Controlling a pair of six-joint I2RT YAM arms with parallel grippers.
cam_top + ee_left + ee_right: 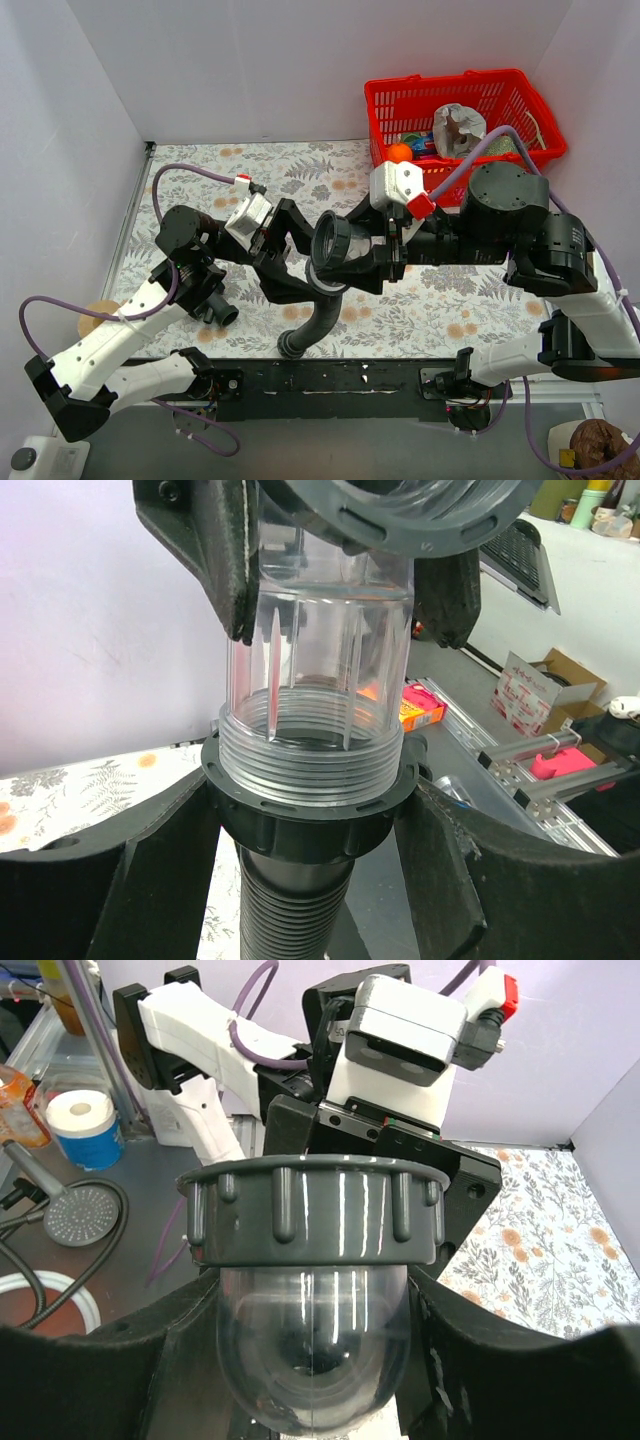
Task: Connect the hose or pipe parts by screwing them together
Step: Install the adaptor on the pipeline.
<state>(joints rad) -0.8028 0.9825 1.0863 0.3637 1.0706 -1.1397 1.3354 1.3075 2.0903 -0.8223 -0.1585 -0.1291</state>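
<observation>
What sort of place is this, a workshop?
Probably a robotics lab test booth: two robot arms bolted side by side, white walls boxing in a floral tablecloth, and a red basket of props.

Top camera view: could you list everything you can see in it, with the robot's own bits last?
black ribbed hose: one, black, curving from the left hand down toward the near edge.
clear pipe piece: one, see-through with a grey ribbed ring, mid-air at the hose's collar.
dark grey fitting: one, dark grey, on the cloth at left.
red basket: one, red, far right corner.
orange ball: one, orange, in the basket.
crumpled silvery thing: one, silver-grey, in the basket.
floral cloth: one, pale leaf print, over the table.
purple cables: several, purple, along both arms.
left hand: one, black, gripping the hose's collar.
right hand: one, black, gripping the clear piece.
</observation>
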